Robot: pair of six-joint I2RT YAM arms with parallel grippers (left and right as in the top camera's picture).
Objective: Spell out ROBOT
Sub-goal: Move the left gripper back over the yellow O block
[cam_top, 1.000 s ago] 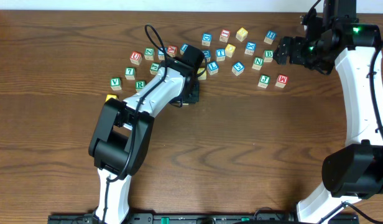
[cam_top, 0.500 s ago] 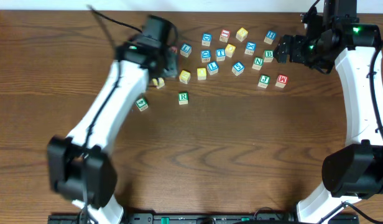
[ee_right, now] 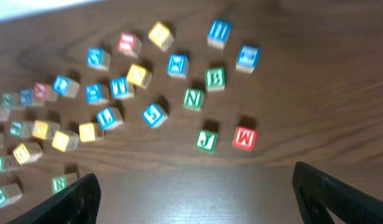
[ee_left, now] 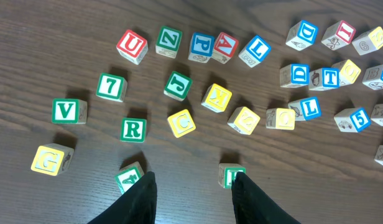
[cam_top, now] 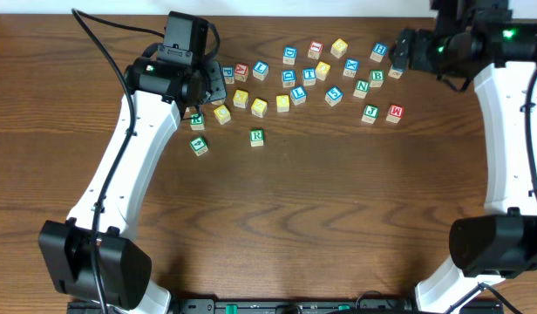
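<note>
The green-framed R is seen standing alone on the desk, out in front of the scatter of cubes and well apart from the other letters. From the left wrist it is caught right at the bottom edge, just beside one fingertip and partly hidden by it. A second green R is spotted back among the left-side cubes, with a yellow C just beside it.

On to the blue-framed T: it is found in the middle of the scatter, set between a blue D and a yellow cube. The green-framed B is placed toward the right end, just beside a green N. A yellow-faced cube and a second yellow-faced cube are laid side by side in the row nearest the lone R; their letters cannot be read for certain.

The left hand is held over the left part of the scatter, its fingers parted and nothing grasped between them, so it is released. A green cube is seen just beside the other fingertip.

The right hand is held above the right end of the scatter, spread wide and released as well, with nothing caught between its fingers. In its wrist view a green J and a red M are picked out, side by side and a little apart from the rest.
</note>
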